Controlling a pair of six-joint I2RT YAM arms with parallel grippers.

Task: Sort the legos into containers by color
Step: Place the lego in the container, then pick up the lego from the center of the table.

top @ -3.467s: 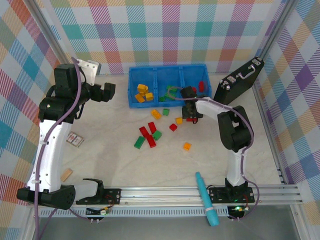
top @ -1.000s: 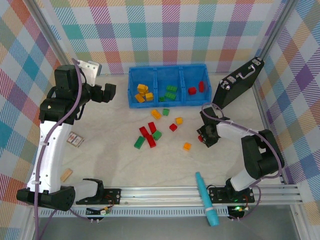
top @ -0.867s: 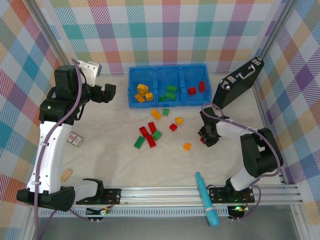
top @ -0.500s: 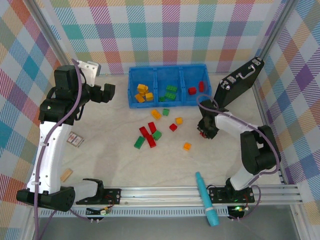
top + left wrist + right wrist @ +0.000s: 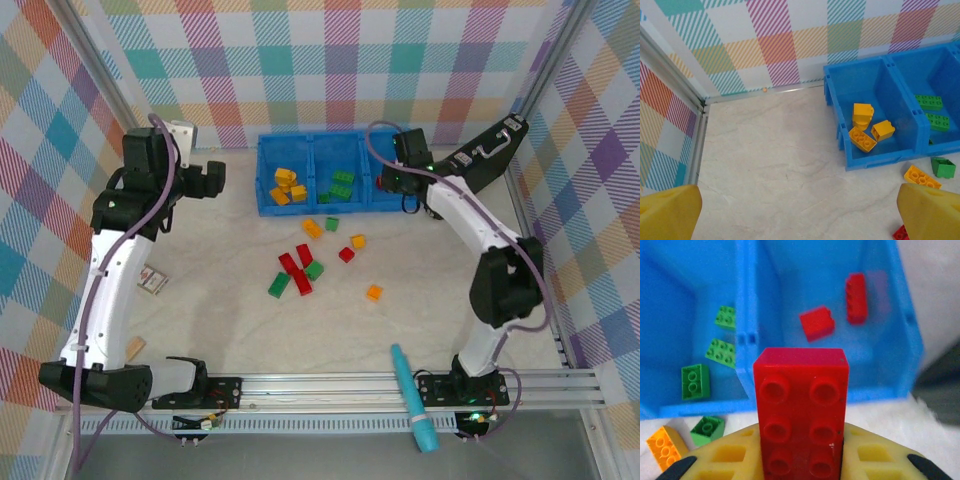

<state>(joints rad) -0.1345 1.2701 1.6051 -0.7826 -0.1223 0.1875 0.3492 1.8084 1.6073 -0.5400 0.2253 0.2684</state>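
Over the right end of the blue tray (image 5: 300, 212), my right claw (image 5: 392, 178) is clenched on a red brick (image 5: 800, 410). It is pinched between the yellow pads (image 5: 725, 460) and stands up out of the jaws with its studs toward the wrist camera. Step in hand, as I judge it: delivery of this brick to the red compartment. That right-hand compartment (image 5: 880, 340) lies just ahead of the brick and already holds two red pieces (image 5: 816, 322). The middle compartment holds green bricks (image 5: 720, 352) and the left one holds yellow bricks (image 5: 863, 125), so the colour scheme is set. From these views I cannot tell whether the brick is fully past the near wall or how high it hangs above the floor of the tray. The next move therefore calls for a short advance until it sits squarely over the red pieces, then a release. A drop made too early could land it on the divider or outside on the counter (image 5: 200, 300). My left claw (image 5: 215, 180) is spread fully and holds nothing, hanging above bare counter to the left of the tray. Loose bricks (image 5: 297, 268) in red, green and orange lie on the counter in front of the tray, so sorting is well short of complete.
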